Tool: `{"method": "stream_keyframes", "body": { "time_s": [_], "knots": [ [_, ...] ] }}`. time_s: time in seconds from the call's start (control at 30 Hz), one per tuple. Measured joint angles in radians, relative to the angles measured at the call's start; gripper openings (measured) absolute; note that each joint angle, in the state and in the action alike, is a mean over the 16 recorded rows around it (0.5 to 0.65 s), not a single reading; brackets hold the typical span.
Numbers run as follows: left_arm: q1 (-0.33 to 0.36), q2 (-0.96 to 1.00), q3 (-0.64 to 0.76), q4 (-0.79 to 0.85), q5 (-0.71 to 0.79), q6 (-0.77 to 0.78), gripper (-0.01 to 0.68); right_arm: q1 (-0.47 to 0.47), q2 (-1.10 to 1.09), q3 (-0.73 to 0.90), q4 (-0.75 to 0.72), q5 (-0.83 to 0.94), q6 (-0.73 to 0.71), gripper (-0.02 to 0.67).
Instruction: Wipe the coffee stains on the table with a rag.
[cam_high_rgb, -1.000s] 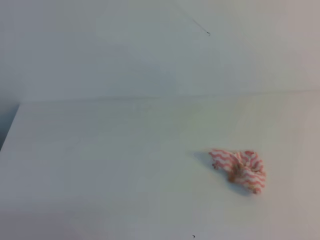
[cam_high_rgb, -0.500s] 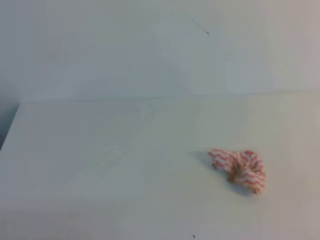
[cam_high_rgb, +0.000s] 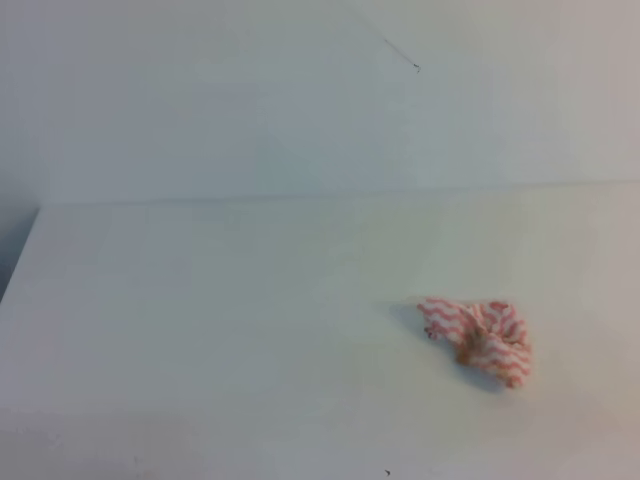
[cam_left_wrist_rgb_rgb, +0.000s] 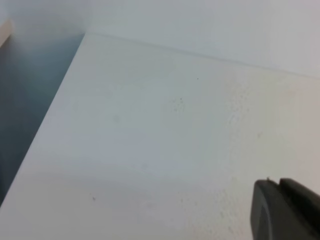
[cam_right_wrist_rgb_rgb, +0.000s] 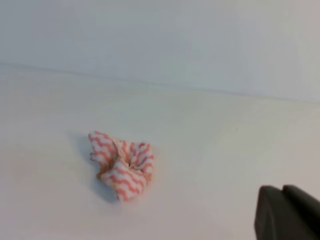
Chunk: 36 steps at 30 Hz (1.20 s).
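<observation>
— Nothing has shifted since the earlier frames: our right end effector (cam_right_wrist_rgb_rgb: 287, 212) sits closed and empty at five o'clock of the rag (cam_right_wrist_rgb_rgb: 121, 164).
— And the left end effector (cam_left_wrist_rgb_rgb: 285, 210)?
— Only its dark tip shows; we cannot tell its width.
— Risks?
— We see no coffee stains on the tabletop (cam_high_rgb: 200, 330); if any remain, the crumpled rag would smear them. No containers.

No text, label, brand or number can be read in any view. The rag (cam_high_rgb: 476, 340) seems to carry pink-and-white zigzag stripes and brownish-orange patches, though it looks blurred.
</observation>
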Motion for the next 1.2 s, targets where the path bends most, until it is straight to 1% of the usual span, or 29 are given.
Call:
{"method": "stream_keyframes", "body": {
  "time_s": [0.43, 0.57, 0.67, 0.77, 1.07, 1.2],
  "knots": [
    [0.0, 0.0, 0.0, 0.0, 0.0, 0.0, 0.0, -0.001, -0.003, 0.013, 0.005, -0.006, 0.003, -0.002],
    [0.0, 0.0, 0.0, 0.0, 0.0, 0.0, 0.0, -0.021, -0.004, 0.034, 0.025, -0.011, 0.003, -0.002],
    [0.0, 0.0, 0.0, 0.0, 0.0, 0.0, 0.0, -0.061, -0.012, 0.059, 0.052, -0.016, 0.002, -0.002],
    [0.0, 0.0, 0.0, 0.0, 0.0, 0.0, 0.0, -0.118, -0.031, 0.088, 0.08, -0.035, 0.003, -0.002],
    [0.0, 0.0, 0.0, 0.0, 0.0, 0.0, 0.0, -0.355, -0.117, 0.203, 0.172, -0.095, 0.006, -0.002],
    [0.0, 0.0, 0.0, 0.0, 0.0, 0.0, 0.0, -0.434, -0.147, 0.255, 0.191, -0.141, 0.011, -0.002]
  ]
}}
